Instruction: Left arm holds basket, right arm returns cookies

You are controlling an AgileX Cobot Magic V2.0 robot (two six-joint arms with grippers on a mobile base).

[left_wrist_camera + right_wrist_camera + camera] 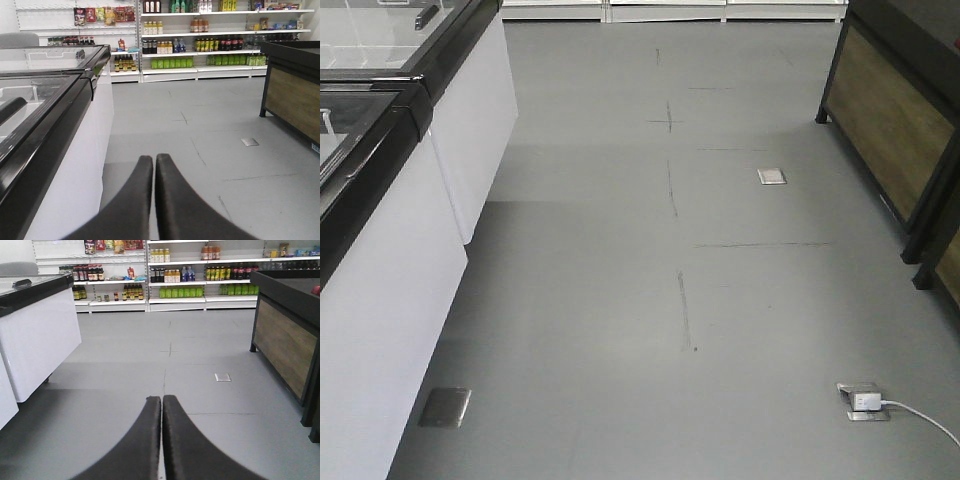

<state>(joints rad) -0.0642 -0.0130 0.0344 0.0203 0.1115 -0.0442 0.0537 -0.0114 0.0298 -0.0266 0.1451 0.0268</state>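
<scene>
Clenched on nothing, left tool point(153, 159) and right tool point(162, 399) sit near the white freezer point(85, 175); no basket shows, so find it first.

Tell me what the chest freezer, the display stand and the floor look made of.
Chest freezer: smooth white body, painted metal or plastic; reflective glass lid in a black frame.
Display stand: wood-grain panel, possibly laminate, in a matte black frame.
Floor: smooth grey, likely vinyl or coated concrete, with thin seam lines.
</scene>
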